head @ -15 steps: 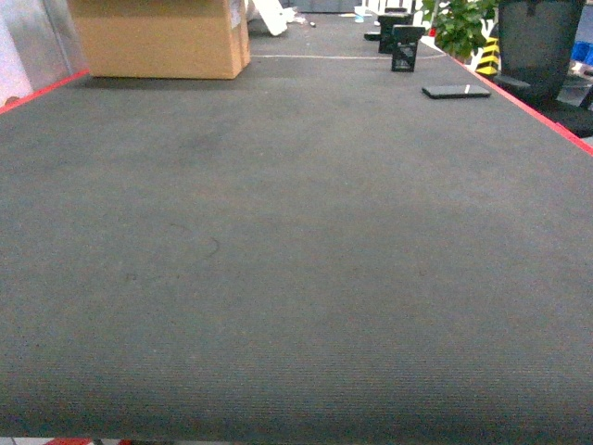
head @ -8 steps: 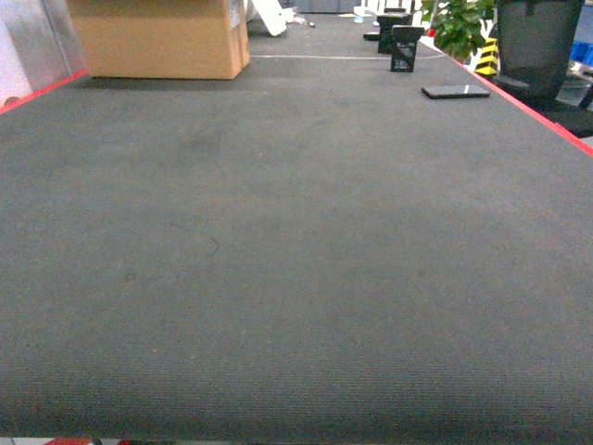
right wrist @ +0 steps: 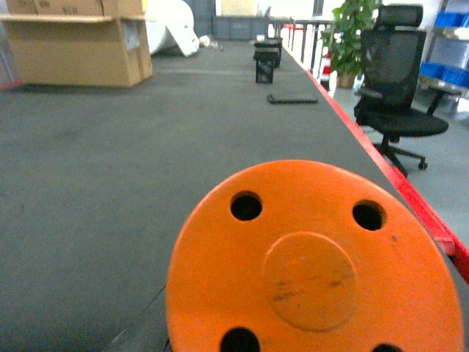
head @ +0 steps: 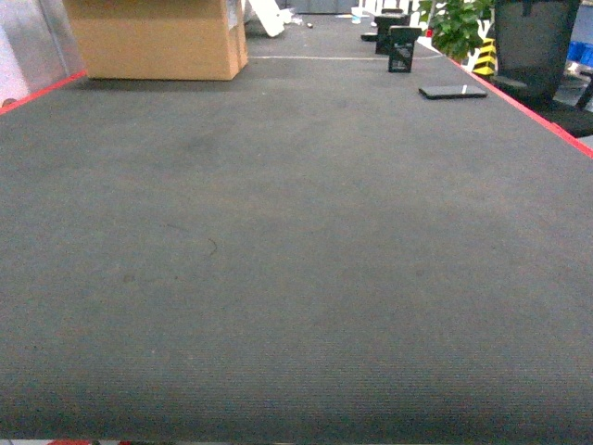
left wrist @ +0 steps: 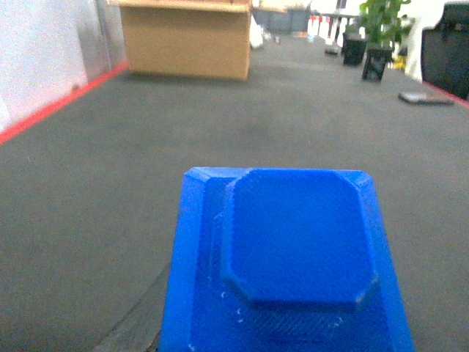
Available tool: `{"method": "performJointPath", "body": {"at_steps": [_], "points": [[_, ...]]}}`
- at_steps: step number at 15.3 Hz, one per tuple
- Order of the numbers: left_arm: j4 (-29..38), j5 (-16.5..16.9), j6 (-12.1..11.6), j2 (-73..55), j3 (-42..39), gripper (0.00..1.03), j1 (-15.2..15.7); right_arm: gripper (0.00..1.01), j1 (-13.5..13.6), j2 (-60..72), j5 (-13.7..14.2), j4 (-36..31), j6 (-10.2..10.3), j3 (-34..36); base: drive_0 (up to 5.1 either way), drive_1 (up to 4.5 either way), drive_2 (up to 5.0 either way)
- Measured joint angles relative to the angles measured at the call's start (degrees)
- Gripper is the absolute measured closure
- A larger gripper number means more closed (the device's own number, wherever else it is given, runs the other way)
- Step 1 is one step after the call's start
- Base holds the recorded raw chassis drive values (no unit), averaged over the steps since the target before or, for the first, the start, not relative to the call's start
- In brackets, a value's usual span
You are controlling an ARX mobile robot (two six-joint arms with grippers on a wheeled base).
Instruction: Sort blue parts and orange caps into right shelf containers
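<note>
Two task pieces fill the wrist views: a bright-blue blocky plastic part [left wrist: 293, 257] at the left camera, a round orange holed cap [right wrist: 311, 268] at the right. Both grippers' fingers are partly open, stopped on the pieces. Dark grey matting [head: 296, 260] lies beneath.

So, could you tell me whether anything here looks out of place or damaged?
Nothing looks spilled or broken. The orange cap shows faint scuffs on its centre disc; the blue part looks intact.

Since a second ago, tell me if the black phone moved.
No. The phone keeps its spacing from the black stand; both drift slightly left together.
</note>
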State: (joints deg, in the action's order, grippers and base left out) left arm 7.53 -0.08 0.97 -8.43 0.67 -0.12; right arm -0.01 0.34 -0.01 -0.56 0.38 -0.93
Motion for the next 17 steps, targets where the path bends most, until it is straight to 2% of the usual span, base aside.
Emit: {"method": "performJointPath", "body": {"at_steps": [1,2,3,17], "points": [[-8.6,0.1,0.0,7.3,0.0,0.61,0.0,0.57,0.0,0.0,0.0,1.3,0.0,0.2,0.0,0.0,0.0],[-6.9,-0.1,-0.1,7.8,0.3,0.61,0.0,0.57,0.0,-0.1,0.0,0.6,0.0,0.2,0.0,0.0,0.0],[-8.4,-0.1,-0.1,7.8,0.0,0.61,0.0,0.57,0.0,-0.1,0.0,0.9,0.0,0.2,0.0,0.0,0.0],[-8.0,0.0,-0.1,7.8,0.0,0.61,0.0,0.57,0.0,-0.1,0.0,0.9,0.0,0.2,0.0,0.0,0.0]]}}
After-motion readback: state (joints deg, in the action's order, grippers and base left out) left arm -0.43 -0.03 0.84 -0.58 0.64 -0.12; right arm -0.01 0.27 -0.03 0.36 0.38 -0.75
